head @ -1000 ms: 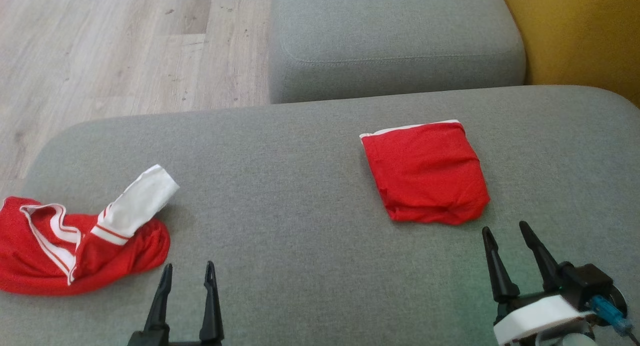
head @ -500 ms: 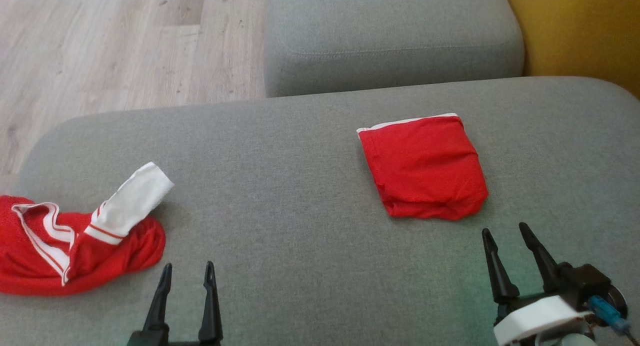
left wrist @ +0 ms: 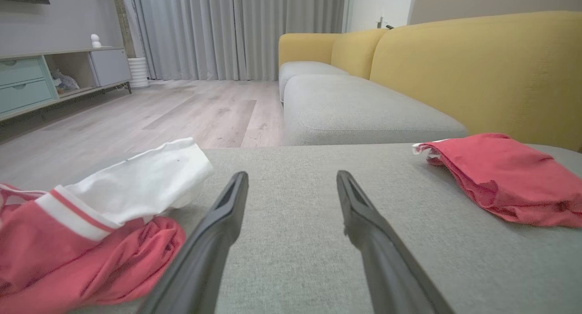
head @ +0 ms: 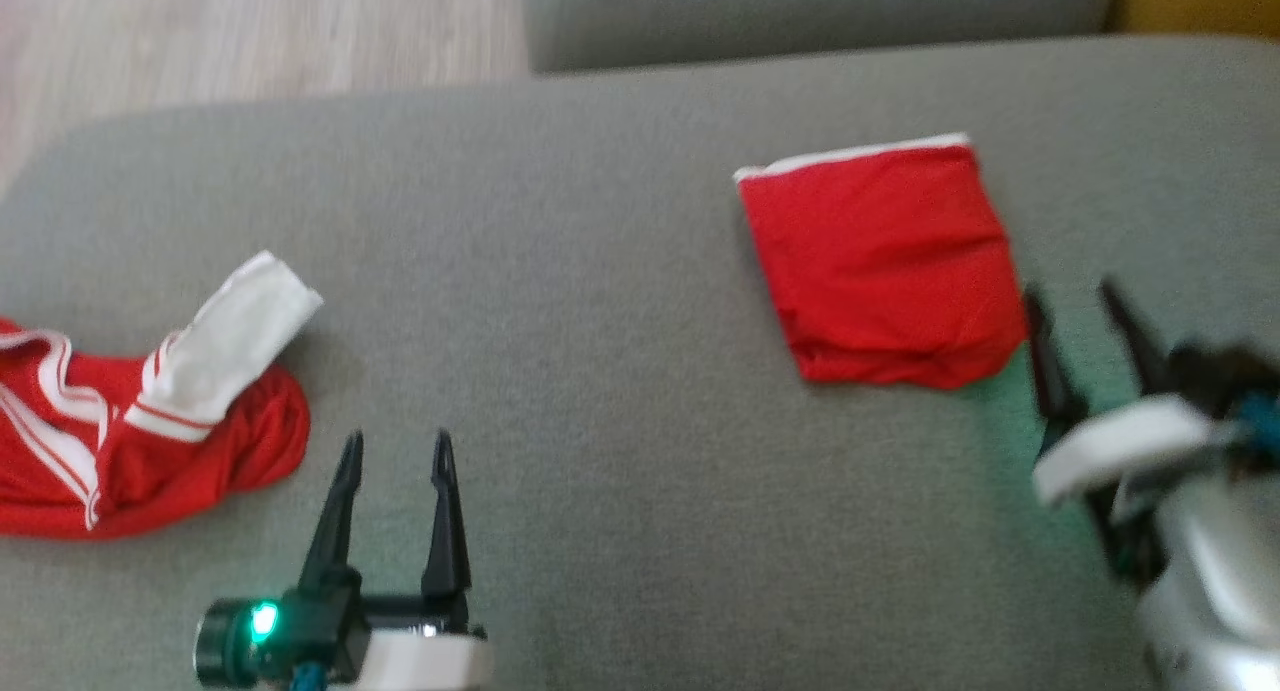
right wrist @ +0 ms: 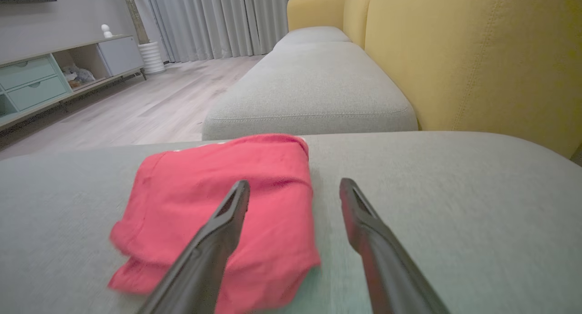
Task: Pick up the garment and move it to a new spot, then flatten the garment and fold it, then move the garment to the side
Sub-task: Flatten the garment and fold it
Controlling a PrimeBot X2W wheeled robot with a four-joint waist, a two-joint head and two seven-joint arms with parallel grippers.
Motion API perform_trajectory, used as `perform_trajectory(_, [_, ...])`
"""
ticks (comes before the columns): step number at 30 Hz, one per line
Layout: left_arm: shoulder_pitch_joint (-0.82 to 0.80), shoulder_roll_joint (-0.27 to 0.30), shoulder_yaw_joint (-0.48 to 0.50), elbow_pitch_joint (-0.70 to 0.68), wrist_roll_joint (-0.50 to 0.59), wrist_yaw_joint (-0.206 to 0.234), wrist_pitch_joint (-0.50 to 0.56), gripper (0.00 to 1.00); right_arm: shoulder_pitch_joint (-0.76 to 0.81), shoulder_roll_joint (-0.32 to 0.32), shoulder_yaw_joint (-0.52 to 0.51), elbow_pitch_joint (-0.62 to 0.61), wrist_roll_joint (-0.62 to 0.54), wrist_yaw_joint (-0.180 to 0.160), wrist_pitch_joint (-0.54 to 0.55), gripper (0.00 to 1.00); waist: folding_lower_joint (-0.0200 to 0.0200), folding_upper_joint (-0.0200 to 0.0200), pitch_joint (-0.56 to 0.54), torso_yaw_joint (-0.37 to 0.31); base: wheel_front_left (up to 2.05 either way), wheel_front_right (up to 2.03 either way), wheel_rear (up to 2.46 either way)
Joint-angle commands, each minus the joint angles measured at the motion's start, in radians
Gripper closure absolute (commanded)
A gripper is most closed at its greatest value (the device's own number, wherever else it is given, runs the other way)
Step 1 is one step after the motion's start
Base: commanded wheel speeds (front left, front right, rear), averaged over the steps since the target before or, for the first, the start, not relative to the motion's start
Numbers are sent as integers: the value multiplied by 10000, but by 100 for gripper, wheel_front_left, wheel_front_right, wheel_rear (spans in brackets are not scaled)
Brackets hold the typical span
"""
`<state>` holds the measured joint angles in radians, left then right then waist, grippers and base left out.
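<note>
The grey cushion (head: pixel 600 271) bears the folded red garment (head: pixel 880 266) at two o'clock and the crumpled red-and-white garment (head: pixel 150 421) at nine. The left gripper (head: pixel 397 436) at seven and the right gripper (head: pixel 1069 293) at four point toward twelve, jaws spread, empty.

Grey cushion (head: pixel 600 271), wooden floor (head: pixel 250 31)

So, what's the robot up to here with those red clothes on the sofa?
A two-armed robot is working over a grey sofa cushion, with both grippers open and holding nothing. A folded red garment lies on the right side of the cushion, and the right gripper hovers by its near right corner. A crumpled red and white garment lies at the left, with the left gripper beside it, just to its right.
</note>
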<state>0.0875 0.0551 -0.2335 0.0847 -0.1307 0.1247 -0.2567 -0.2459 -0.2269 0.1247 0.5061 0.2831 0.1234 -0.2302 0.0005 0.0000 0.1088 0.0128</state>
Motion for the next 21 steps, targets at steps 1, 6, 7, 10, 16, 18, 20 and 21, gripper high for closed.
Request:
perform_trajectory(1, [-548,-48,218,-365,96,146,-51,0,-814,-408,283,-70,241,73,163,0,-5,0,777,159,0,0,0])
perform_trajectory(6, [-1065,-48,-102,-209,125,200,-51,0,-2437,-1147,824,987,1207,73,1150,0,-5,0,1428,383,0,0,0])
perform_trajectory(7, [-1167,-48,-169,-179,103,208,-51,0,-2689,-1281,965,1196,1415,73,1346,0,-5,0,1525,451,0,0,0])
perform_trajectory(10, [-1448,-48,-334,-118,5,258,-51,0,-3205,-1559,1528,1806,2152,73,2154,0,-5,0,1747,647,0,0,0])
perform_trajectory(16, [-1670,-48,-513,-42,-204,480,-51,0,-3604,-1918,2589,2191,3823,73,3068,100,-5,0,2011,757,0,0,0])
perform_trajectory(18, [-1717,-48,-489,-115,-103,607,-51,0,-3760,-2130,2716,2336,3910,73,2821,100,-5,0,2091,637,0,0,0])
perform_trajectory(20, [-1762,-48,-493,-182,-4,695,-51,0,-3905,-2388,2877,2436,3950,73,2725,100,-5,0,2222,467,0,0,0])
perform_trajectory(21, [-1807,-49,-514,-226,24,713,-51,0,-3983,-2576,2947,2463,3961,73,2696,100,-5,0,2305,373,0,0,0])
